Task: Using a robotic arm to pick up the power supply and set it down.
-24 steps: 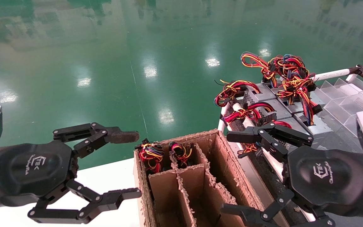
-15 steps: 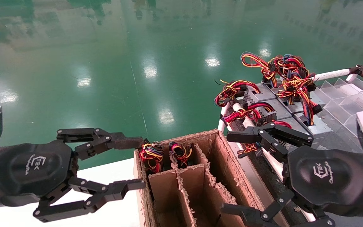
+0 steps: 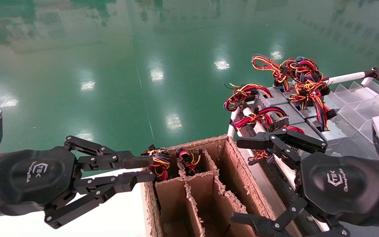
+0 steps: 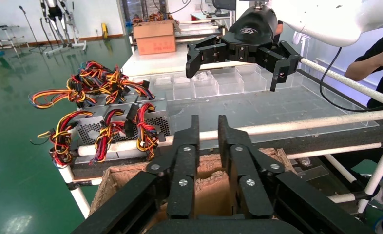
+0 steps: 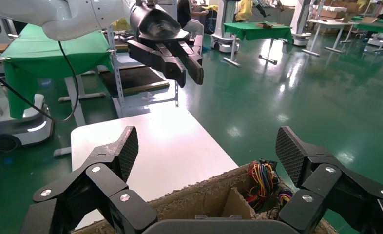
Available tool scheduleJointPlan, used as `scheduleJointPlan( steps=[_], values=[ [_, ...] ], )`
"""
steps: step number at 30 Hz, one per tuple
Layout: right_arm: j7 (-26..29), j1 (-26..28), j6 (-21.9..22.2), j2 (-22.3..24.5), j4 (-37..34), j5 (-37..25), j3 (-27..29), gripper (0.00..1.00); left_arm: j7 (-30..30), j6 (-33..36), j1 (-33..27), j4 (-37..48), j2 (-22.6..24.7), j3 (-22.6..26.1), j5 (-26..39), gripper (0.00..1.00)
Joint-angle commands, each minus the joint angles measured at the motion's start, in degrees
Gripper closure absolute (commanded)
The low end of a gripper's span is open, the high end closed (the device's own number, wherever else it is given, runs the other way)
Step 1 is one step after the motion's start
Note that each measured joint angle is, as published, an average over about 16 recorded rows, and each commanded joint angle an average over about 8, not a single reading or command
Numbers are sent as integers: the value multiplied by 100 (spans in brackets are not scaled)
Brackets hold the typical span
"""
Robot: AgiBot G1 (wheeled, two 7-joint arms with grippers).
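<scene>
Your left pincer (image 3: 145, 169) hangs over the white worktop (image 3: 117, 217) at the far-left corner of the cardboard box (image 3: 242, 184), its two fingers drawn almost together with only a narrow slit between them and nothing held; the tips sit right at the wire bundle poking out of the box's far-left cell. In the left wrist view the same fingers (image 4: 185, 161) stand nearly parallel above the box's torn rim (image 4: 106, 183). Two power supplies already stand in the box's far cells, showing as coloured wire tufts (image 3: 159, 163) and (image 3: 188, 158). Your right pincer (image 3: 242, 179) is spread wide and empty, hovering over the right edge of the box beside the white-tube rack (image 3: 344, 78); its padded fingers (image 5: 126, 151) are well apart in the right wrist view. The remaining power supplies (image 3: 291, 113) lie in a cluster on the rack's clear tray, silver-grey cases side by side with red, yellow and black wire loops (image 3: 299, 74) piled over them. Clear plastic dividers (image 3: 364, 102) sit further right on that tray. The floor (image 3: 143, 49) beyond is glossy green.
</scene>
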Motion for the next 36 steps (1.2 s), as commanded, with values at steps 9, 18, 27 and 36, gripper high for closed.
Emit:
scheduleJointPlan(
  steps=[9,18,27,36],
  values=[
    [0,0,0,0,0,0,0,0,0,0,0,0,0,0,0,41],
    [0,0,2,0,-3,-2,1,0,0,0,0,0,0,0,0,0],
    [-12,267,351,-148,-348,-518,-148,0,1,1,-1,2,0,1,0,0],
    [129,1336,718,-934,-1444,-1794,-791,0,1,1,-2,2,0,2,-1,0]
  ],
)
